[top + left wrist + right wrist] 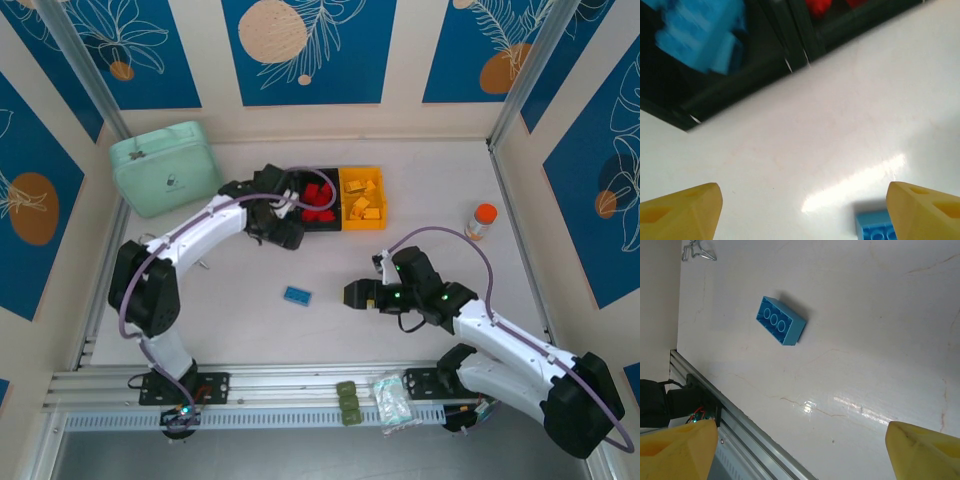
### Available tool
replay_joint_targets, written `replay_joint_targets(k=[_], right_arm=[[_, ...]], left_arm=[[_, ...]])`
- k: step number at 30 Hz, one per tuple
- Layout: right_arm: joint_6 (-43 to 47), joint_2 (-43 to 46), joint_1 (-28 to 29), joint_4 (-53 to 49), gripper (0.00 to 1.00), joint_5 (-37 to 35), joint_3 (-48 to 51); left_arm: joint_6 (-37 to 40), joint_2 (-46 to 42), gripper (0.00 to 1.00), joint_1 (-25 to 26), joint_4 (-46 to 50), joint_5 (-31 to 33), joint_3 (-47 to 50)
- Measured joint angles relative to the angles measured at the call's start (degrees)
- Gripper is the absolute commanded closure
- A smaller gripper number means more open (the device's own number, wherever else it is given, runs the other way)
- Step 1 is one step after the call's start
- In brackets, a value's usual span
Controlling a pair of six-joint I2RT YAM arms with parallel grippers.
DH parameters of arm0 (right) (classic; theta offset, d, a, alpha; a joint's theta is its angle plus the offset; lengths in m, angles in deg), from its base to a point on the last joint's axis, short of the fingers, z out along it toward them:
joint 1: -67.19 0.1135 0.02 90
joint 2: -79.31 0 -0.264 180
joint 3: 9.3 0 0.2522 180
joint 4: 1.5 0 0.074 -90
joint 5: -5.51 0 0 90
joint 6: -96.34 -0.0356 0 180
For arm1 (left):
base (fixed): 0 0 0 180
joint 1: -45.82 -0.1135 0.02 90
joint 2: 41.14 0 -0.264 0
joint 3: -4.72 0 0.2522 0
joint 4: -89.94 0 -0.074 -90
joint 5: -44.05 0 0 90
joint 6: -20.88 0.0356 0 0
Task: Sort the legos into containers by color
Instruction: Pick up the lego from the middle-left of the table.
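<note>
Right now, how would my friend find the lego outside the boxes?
Find the row of bins at the back of the white table. Come toward the near edge: the light blue lego lies alone on bare tabletop, while red ones and yellow ones sit inside bins.

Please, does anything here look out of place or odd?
Yes: one light blue plastic toy brick lies alone on the white table, outside the row of small plastic bins where the other bricks sit.

Blue lego [781, 320] lies on the table [880, 340] ahead of wide-apart yellow fingers [675, 450]
</note>
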Motion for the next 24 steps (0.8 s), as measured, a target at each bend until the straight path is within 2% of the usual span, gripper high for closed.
replay_joint_targets(k=[5,12,24], right_arm=[[-0.02,1.84,0.20,-0.24,0.13,-0.13,0.00],[-0.04,3.45,0.31,-1.29,0.13,-0.31,0.02],[-0.48,4.76,2.38,-3.02,0.13,-1.29,2.45]], left_arm=[[-4.00,-4.63,0.01,3.74,-2.69,-0.66,9.29],[-9.84,-7.32,0.01,8.41,-7.50,-1.07,18.27],[-15.32,-7.32,0.00,13.38,-11.85,-1.09,21.31]])
